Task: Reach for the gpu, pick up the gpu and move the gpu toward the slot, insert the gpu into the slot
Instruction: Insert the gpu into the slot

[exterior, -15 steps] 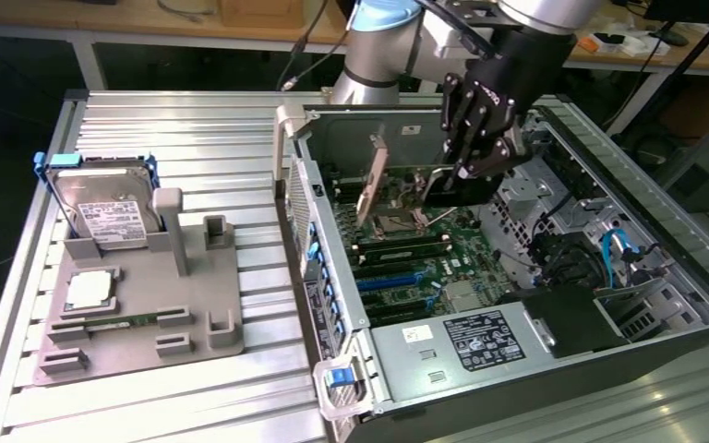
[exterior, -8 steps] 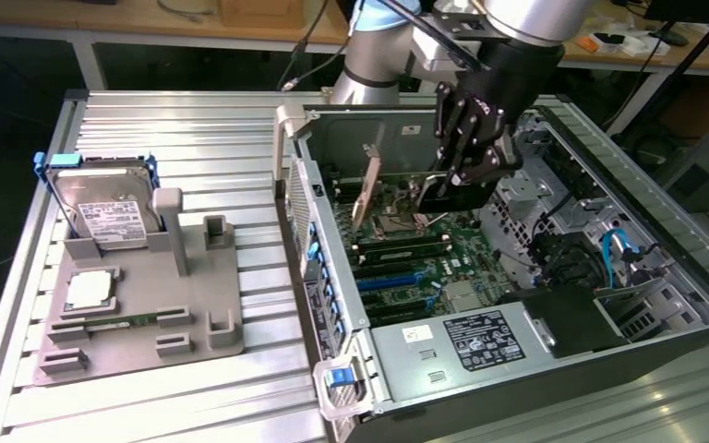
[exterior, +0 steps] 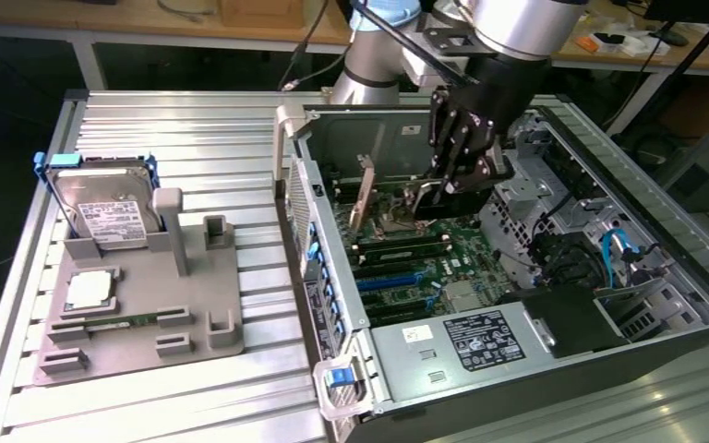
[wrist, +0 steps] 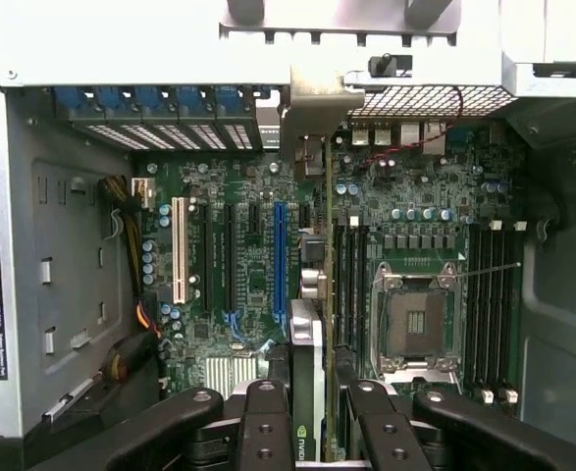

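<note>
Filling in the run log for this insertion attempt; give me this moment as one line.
hand: inside PC case, shut on gpu | gpu: upright, edge-on, alongside slot | slot: blue, empty | insertion: not yet done

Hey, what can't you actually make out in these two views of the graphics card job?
1. The gpu: its fan and flat faces. The wrist view sees it edge-on in the pincer; in the exterior view the pincer covers its upper part.
2. Gap between its lower edge and the motherboard: hidden by the card itself, wrist view.
3. Print on the case sticker, exterior view: too small.
</note>
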Tool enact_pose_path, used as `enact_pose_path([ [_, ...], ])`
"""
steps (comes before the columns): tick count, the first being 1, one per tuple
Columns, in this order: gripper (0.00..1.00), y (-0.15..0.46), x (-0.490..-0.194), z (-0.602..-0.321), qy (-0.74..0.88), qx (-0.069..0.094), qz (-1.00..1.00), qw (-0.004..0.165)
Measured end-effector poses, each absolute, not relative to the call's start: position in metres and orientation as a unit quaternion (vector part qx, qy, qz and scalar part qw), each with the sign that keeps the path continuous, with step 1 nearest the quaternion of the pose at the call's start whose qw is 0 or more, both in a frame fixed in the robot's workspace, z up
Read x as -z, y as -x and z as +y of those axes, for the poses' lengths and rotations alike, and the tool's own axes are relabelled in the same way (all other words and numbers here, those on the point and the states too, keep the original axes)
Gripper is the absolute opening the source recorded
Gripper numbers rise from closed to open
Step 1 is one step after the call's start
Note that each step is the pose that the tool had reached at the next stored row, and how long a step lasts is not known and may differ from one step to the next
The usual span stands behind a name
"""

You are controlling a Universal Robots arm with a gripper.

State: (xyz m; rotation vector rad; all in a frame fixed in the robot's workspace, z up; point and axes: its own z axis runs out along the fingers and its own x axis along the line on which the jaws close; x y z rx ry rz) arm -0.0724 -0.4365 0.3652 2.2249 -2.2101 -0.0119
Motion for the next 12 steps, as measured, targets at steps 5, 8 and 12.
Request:
enact_pose_path([
  [5,0.27,0.074,-0.353,-0.437,-0.709,0.002,-0.705,0.001],
  [8,0.27,0.075,-0.349,-0.437,-0.709,0.002,-0.705,0.001],
  [12,0.27,0.078,-0.342,-0.437,-0.710,0.002,-0.705,0.001],
])
